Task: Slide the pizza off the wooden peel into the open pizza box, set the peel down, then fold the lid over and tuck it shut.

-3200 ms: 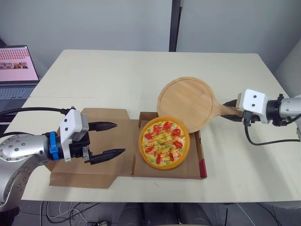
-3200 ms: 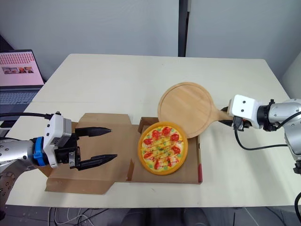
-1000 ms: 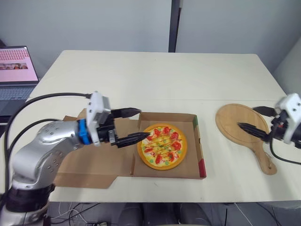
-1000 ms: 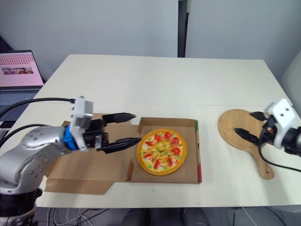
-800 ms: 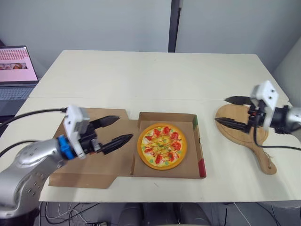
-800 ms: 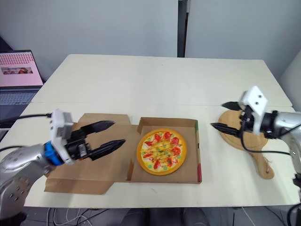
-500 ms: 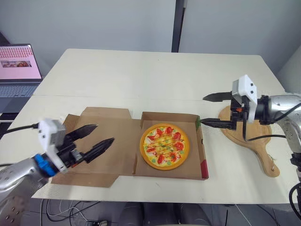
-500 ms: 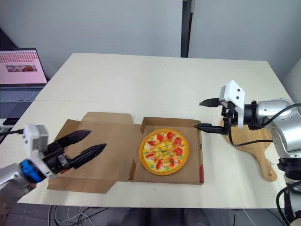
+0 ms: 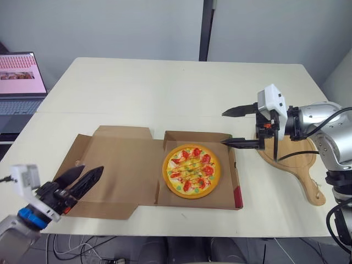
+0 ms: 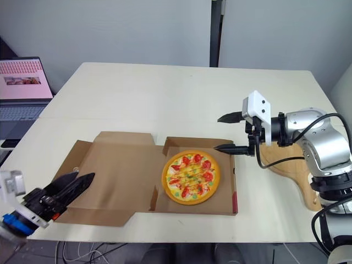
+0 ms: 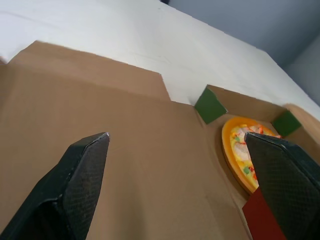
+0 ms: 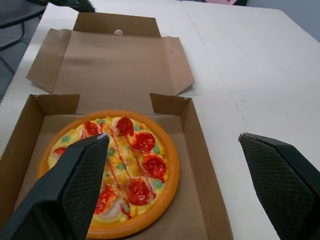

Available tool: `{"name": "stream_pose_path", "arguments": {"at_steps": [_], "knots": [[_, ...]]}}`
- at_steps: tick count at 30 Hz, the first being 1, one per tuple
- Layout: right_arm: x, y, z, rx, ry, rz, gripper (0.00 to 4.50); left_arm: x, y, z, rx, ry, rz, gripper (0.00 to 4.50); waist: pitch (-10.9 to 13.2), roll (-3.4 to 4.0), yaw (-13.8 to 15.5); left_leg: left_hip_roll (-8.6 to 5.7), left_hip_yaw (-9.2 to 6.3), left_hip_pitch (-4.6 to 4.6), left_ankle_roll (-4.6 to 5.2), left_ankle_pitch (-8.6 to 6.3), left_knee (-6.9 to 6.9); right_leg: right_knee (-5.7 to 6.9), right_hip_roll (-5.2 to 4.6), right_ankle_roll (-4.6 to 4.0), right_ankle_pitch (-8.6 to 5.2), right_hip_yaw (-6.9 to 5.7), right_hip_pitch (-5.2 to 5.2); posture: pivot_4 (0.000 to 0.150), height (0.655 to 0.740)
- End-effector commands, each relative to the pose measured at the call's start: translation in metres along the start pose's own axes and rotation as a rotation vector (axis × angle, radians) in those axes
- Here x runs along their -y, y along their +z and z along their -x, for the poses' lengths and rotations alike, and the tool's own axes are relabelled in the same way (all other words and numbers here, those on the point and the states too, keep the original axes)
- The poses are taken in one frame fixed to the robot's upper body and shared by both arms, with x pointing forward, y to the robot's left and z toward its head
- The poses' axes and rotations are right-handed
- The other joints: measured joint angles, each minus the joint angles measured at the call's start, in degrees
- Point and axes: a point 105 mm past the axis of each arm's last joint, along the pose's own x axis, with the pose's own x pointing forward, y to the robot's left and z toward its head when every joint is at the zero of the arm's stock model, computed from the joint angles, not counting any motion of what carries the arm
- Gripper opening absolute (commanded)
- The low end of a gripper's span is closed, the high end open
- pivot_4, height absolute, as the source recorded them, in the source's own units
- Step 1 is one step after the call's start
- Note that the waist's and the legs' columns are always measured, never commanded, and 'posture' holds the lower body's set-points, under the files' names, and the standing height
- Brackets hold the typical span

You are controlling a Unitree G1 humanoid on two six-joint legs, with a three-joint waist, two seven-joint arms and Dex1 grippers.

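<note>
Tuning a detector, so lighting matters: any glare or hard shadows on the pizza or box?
Left eye view: soft, even light, no glare on the pizza or the box lid. Right wrist view: the box walls shade its floor only faintly. Left wrist view: the box lid is evenly lit and matte.

Both head views look forward and down across the table (image 9: 165,82) from its near edge, sharing nearly the same wide scene (the open pizza box (image 9: 235,176) sits central). The left wrist view skims low and close over the flattened lid (image 9: 110,170) toward the pizza (image 9: 191,170), while the right wrist view faces the opposite way, looking down across pizza to lid from the box's right side.
</note>
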Motion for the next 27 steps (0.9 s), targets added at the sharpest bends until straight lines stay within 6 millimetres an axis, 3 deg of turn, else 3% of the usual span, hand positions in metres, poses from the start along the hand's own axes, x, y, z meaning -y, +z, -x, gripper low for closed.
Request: {"name": "stream_pose_path", "arguments": {"at_steps": [1,7,13,21,27], "knots": [[-0.006,0.013,-0.001,0.020,0.049,0.055,4.47,0.005,0.008,0.020,0.079,0.050,0.109,4.50,0.02,-0.03,-0.21,0.05,-0.01,0.00,0.00,0.00,0.00,0.00,-0.03,0.00,0.00,-0.01,0.00,0.150,0.7400],[-0.010,0.014,-0.006,0.023,0.096,0.069,4.47,0.009,-0.007,0.041,0.120,0.117,0.395,4.50,0.00,-0.10,-0.55,-0.03,-0.04,0.02,0.00,0.00,0.02,-0.01,-0.03,-0.02,-0.01,-0.02,0.04,0.150,0.7400],[-0.008,0.013,-0.008,0.019,0.103,0.068,4.47,0.007,-0.046,0.048,0.082,0.273,0.655,4.50,0.03,-0.13,-0.54,-0.17,-0.02,0.02,0.00,0.00,0.02,-0.04,0.07,-0.03,-0.02,0.00,0.04,0.150,0.7400],[-0.007,0.013,-0.006,0.011,0.104,0.071,4.47,-0.001,-0.064,0.048,0.146,0.381,0.786,4.50,0.01,-0.21,-0.48,-0.26,0.11,0.03,0.00,0.00,0.02,-0.07,0.26,-0.21,-0.12,0.01,0.03,0.150,0.7400],[-0.008,0.015,-0.003,0.006,0.118,0.069,4.47,0.018,-0.070,0.049,0.190,0.362,0.808,4.50,0.02,-0.25,-0.56,-0.25,0.25,0.03,0.00,0.00,0.02,-0.12,0.30,-0.23,-0.14,0.08,0.01,0.150,0.7400]]}}
